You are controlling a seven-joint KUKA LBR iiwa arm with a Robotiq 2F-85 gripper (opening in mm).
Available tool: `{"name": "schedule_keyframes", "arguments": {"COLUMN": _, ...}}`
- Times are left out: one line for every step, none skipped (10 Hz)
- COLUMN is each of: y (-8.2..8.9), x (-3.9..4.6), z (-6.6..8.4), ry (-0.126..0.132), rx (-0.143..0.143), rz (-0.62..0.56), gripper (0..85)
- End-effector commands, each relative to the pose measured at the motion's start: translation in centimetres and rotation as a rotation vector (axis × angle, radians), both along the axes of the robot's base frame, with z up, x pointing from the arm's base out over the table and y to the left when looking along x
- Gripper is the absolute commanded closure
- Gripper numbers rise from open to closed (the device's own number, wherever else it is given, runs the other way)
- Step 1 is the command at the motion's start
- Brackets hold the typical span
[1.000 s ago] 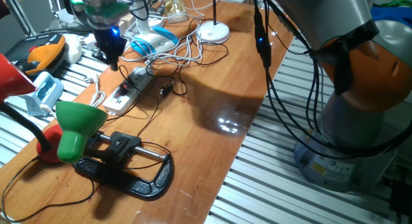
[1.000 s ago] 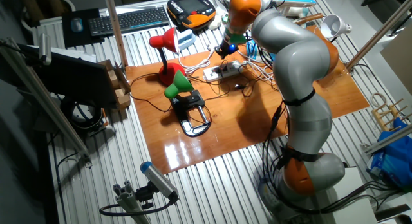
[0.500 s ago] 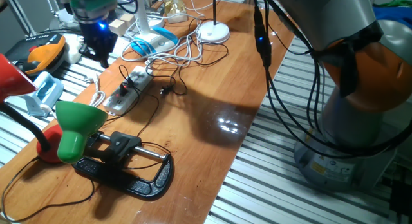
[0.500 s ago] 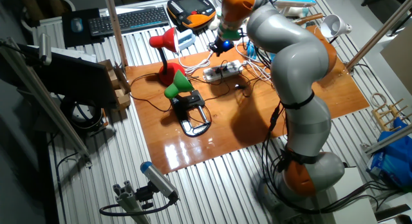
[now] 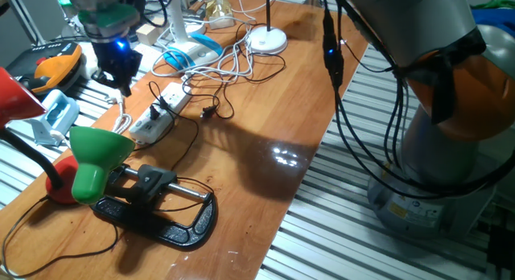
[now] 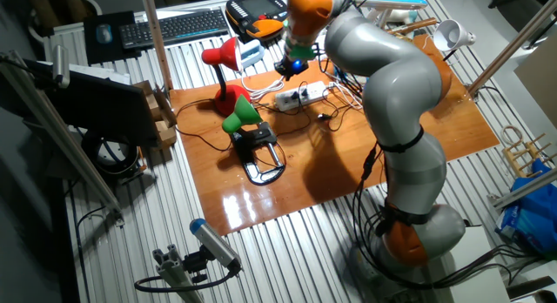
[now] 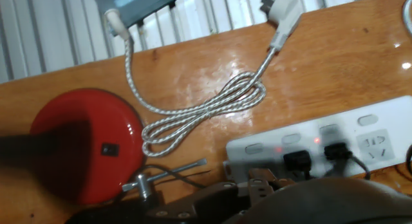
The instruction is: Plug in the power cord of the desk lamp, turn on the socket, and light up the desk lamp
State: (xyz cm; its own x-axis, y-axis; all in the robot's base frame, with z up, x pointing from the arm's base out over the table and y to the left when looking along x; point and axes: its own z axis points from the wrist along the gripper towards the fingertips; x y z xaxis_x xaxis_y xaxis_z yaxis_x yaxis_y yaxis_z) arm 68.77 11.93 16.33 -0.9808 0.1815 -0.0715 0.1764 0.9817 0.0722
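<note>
We work at the wooden table point(image 5: 265, 111), where our arm reaches across to the far edge. The socket point(image 5: 157, 113) lies on the table between the tangle of white cables and the green lamp point(image 5: 95, 158), which sits clamped in a black vise. In the hand view the socket point(image 7: 322, 147) shows two black plugs seated and small red lights glowing beside them, so we judge the plugging and the switching done, or close to it. That would leave lighting the lamp. Our gripper point(image 5: 115, 69) hangs just beyond the strip's end; its jaws are closed on nothing. Next we need to find the lamp's own switch, perhaps the button on the red base point(image 7: 80, 147).
</note>
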Motion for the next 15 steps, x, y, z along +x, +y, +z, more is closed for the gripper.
{"name": "schedule_keyframes", "arguments": {"y": 0.16, "x": -0.14, "z": -0.12, "ry": -0.003, "rx": 0.004, "rz": 0.004, "gripper": 85.0}}
{"name": "schedule_keyframes", "arguments": {"y": 0.16, "x": -0.14, "z": -0.12, "ry": -0.007, "rx": 0.015, "rz": 0.002, "gripper": 85.0}}
{"name": "schedule_keyframes", "arguments": {"y": 0.16, "x": -0.14, "z": -0.12, "ry": -0.016, "rx": 0.037, "rz": -0.002, "gripper": 85.0}}
{"name": "schedule_keyframes", "arguments": {"y": 0.16, "x": -0.14, "z": -0.12, "ry": -0.019, "rx": 0.049, "rz": -0.002, "gripper": 85.0}}
{"name": "schedule_keyframes", "arguments": {"y": 0.16, "x": -0.14, "z": -0.12, "ry": -0.021, "rx": 0.054, "rz": -0.003, "gripper": 85.0}}
{"name": "schedule_keyframes", "arguments": {"y": 0.16, "x": -0.14, "z": -0.12, "ry": -0.021, "rx": 0.063, "rz": -0.006, "gripper": 85.0}}
{"name": "schedule_keyframes", "arguments": {"y": 0.16, "x": -0.14, "z": -0.12, "ry": -0.020, "rx": 0.066, "rz": -0.013, "gripper": 85.0}}
{"name": "schedule_keyframes", "arguments": {"y": 0.16, "x": -0.14, "z": -0.12, "ry": -0.020, "rx": 0.060, "rz": -0.016, "gripper": 85.0}}
{"name": "schedule_keyframes", "arguments": {"y": 0.16, "x": -0.14, "z": -0.12, "ry": -0.019, "rx": 0.064, "rz": -0.025, "gripper": 85.0}}
{"name": "schedule_keyframes", "arguments": {"y": 0.16, "x": -0.14, "z": -0.12, "ry": -0.017, "rx": 0.072, "rz": -0.048, "gripper": 85.0}}
{"name": "schedule_keyframes", "arguments": {"y": 0.16, "x": -0.14, "z": -0.12, "ry": -0.006, "rx": 0.011, "rz": -0.049, "gripper": 85.0}}
{"name": "schedule_keyframes", "arguments": {"y": 0.16, "x": -0.14, "z": -0.12, "ry": -0.002, "rx": -0.004, "rz": -0.042, "gripper": 85.0}}
{"name": "schedule_keyframes", "arguments": {"y": 0.16, "x": -0.14, "z": -0.12, "ry": 0.008, "rx": 0.010, "rz": -0.049, "gripper": 85.0}}
{"name": "schedule_keyframes", "arguments": {"y": 0.16, "x": -0.14, "z": -0.12, "ry": 0.020, "rx": 0.028, "rz": -0.088, "gripper": 85.0}}
{"name": "schedule_keyframes", "arguments": {"y": 0.16, "x": -0.14, "z": -0.12, "ry": 0.019, "rx": 0.061, "rz": -0.128, "gripper": 85.0}}
